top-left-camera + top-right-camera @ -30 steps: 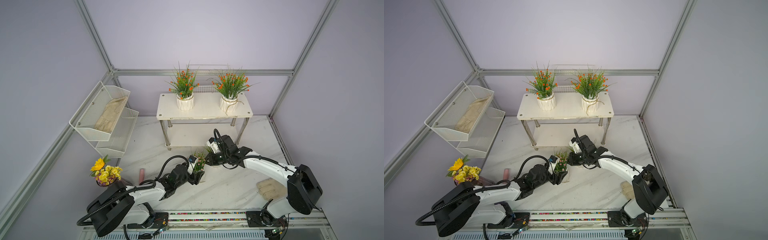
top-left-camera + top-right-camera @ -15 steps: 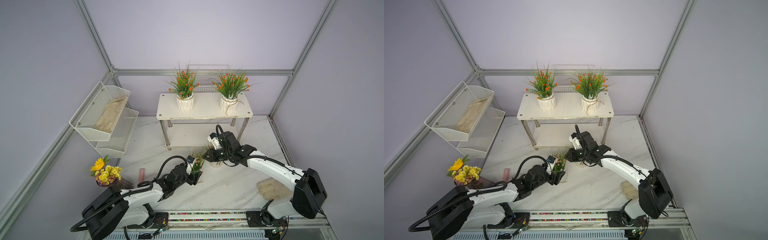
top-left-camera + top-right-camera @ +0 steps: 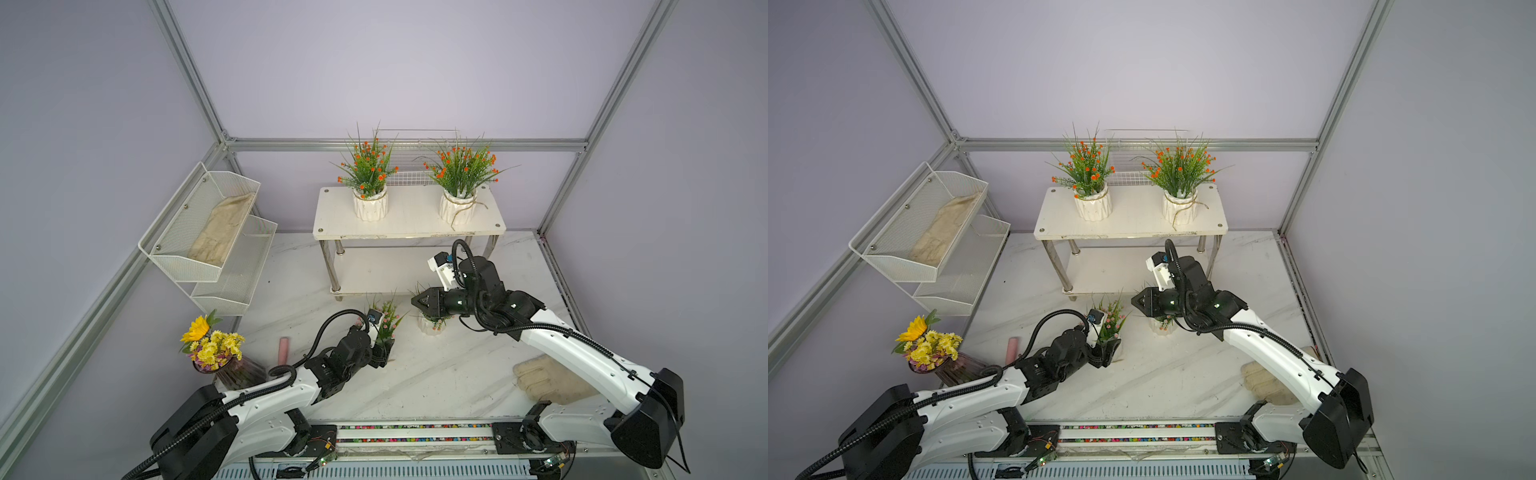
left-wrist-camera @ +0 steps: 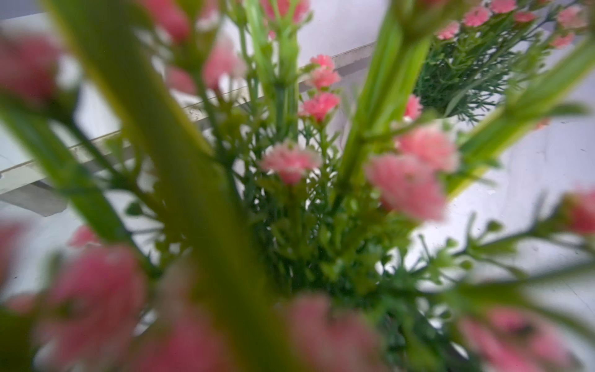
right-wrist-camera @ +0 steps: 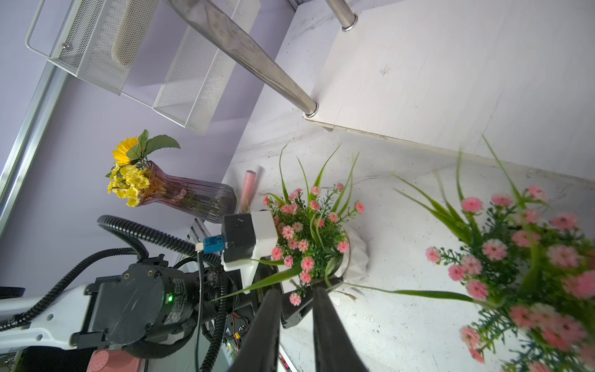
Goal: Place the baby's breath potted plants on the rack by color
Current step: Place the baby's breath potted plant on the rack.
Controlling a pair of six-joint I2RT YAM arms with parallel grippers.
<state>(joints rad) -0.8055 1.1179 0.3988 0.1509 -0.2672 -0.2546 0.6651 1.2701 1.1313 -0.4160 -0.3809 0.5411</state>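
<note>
Left hand point(image 3: 384, 353) wraps wide around a pink plant's point(image 3: 388, 320) ribbed white pot on the marble tabletop point(image 3: 436, 374), lower rack point(image 3: 409, 222) shelf straight ahead. Right hand point(image 3: 415, 302), fingers nearly closed and empty, hovers above the second pink plant point(image 3: 432, 324). Orange pair fills top shelf.

Bright, even light with soft shadows; the left wrist view's pink blooms point(image 4: 291, 161) are blurred, close foliage smeared.

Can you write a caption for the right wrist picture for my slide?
Left hand around a pink plant's pot, second pink plant nearby.
</note>
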